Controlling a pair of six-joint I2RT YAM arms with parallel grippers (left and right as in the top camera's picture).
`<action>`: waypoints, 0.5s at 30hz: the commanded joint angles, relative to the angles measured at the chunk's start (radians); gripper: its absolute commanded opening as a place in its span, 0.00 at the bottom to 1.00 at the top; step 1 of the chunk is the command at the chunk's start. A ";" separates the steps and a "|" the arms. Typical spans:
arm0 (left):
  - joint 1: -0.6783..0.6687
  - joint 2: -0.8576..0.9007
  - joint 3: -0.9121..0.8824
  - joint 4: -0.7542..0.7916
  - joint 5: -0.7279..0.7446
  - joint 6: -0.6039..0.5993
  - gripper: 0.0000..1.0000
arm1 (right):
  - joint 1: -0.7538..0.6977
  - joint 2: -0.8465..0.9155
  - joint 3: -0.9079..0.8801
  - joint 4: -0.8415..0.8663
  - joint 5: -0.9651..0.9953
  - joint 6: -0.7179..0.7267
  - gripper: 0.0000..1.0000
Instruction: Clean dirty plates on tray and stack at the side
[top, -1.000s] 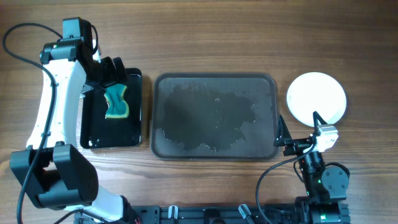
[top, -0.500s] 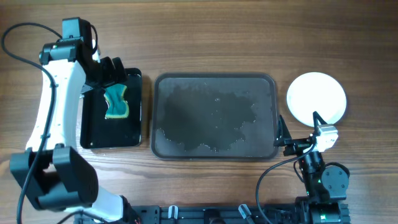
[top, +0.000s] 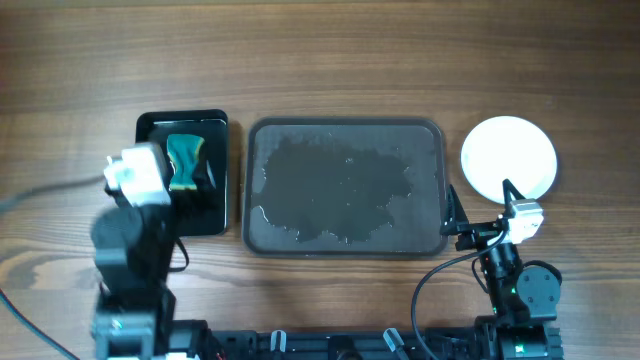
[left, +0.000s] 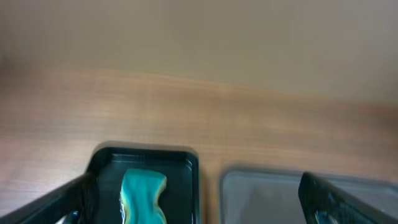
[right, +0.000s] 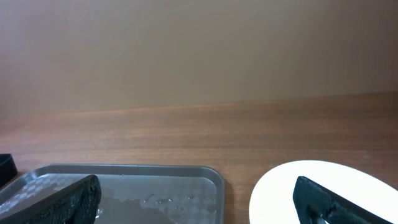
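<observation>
The white plate (top: 509, 158) lies flat and face up on the bare wood of the table (top: 320, 50), just off the right end of the grey tray (top: 430, 140) and apart from its rim. Being round, it has no long axis of its own. From above it reads as one clean disc, and whether more plates lie under it cannot be told. In the right wrist view the plate (right: 323, 186) is cut off by the lower edge of the picture, and the right-hand finger covers part of it. The tray has its long side running left to right across the table, and its floor carries a thin, patchy film of water. Left of the tray, just beside it, stands a smaller black tray (top: 150, 125) with its long side running away from the robot. A teal sponge (top: 183, 162) lies in it lengthwise. The left gripper (left: 196, 186) hangs high over the black tray with its fingers spread wide and nothing between them; from overhead they are hard to pick out against the black. The right gripper (top: 480, 200) sits near the tray's near right corner, likewise wide open and empty. The left wrist view is blurred.
</observation>
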 joint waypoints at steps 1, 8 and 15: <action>-0.040 -0.246 -0.245 0.146 0.016 0.075 1.00 | -0.005 -0.002 -0.001 0.003 -0.008 0.007 1.00; -0.048 -0.466 -0.468 0.241 -0.026 0.081 1.00 | -0.005 -0.002 -0.001 0.003 -0.008 0.007 1.00; -0.047 -0.557 -0.550 0.220 -0.056 0.081 1.00 | -0.005 -0.001 -0.001 0.003 -0.008 0.007 1.00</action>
